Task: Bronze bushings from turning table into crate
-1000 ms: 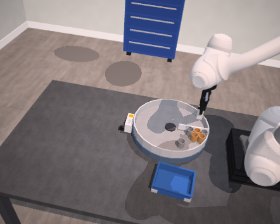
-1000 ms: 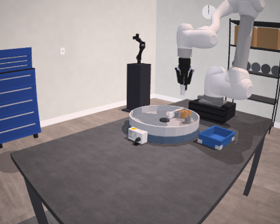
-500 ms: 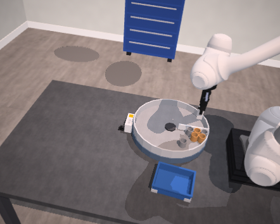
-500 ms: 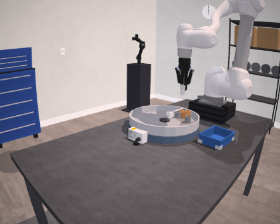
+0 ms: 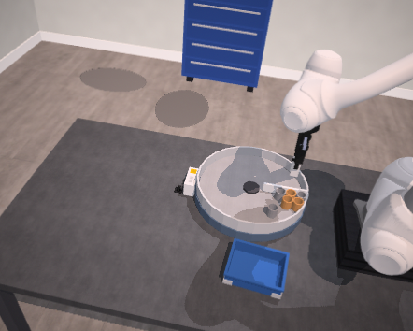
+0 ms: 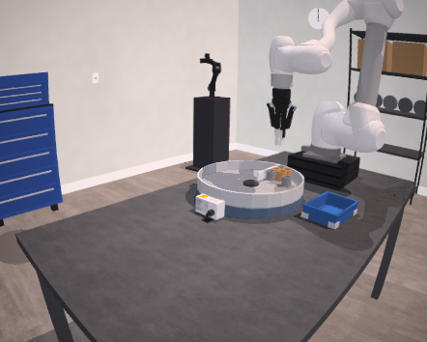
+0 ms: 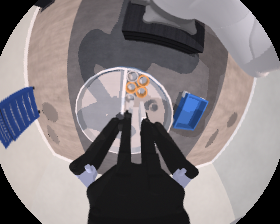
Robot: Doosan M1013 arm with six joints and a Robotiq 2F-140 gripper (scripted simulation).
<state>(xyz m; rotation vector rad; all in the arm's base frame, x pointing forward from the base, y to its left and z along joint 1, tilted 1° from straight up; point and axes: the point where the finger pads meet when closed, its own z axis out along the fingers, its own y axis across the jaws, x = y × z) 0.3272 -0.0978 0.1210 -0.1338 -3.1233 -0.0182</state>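
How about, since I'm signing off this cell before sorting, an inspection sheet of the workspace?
Surface: dark tabletop, no damage visible.
Job's things: three bronze bushings and three steel bushings on the turning table; blue crate empty.
Clutter: white box beside the turning table, purpose unclear.
Grippers: end effector nearly closed, nothing between its fingers.
Cables: nothing seen.
Surroundings: blue drawer cabinet, shelf rack.
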